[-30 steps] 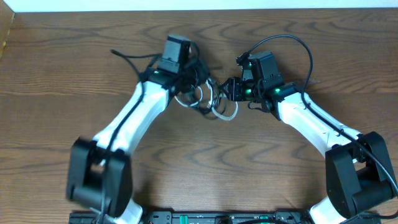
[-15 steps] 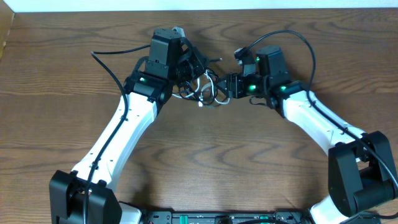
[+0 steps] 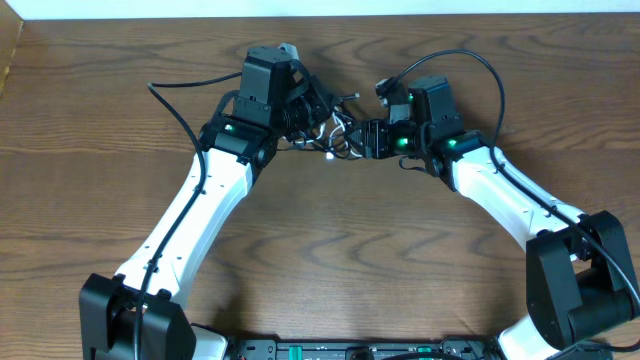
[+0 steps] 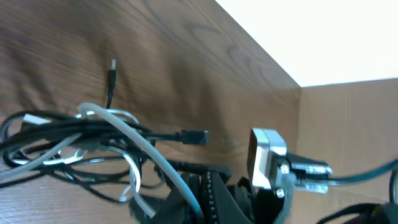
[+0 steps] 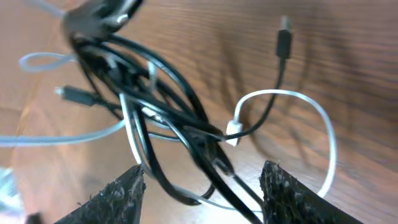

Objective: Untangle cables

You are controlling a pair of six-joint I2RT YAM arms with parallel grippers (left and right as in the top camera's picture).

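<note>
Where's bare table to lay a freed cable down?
Free: broad table between left arm and right arm; also wood outside the left arm. Crowded: top centre, left tool and right tool meeting at the cables.

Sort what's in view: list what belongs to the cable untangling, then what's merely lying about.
Belongs to the job:
thin black cable
thin white cable
tangled bundle that the two form, between the arms

Just there:
brown wooden table
brown cardboard box at the table's edge
thick black wire on the right arm, part of the robot
</note>
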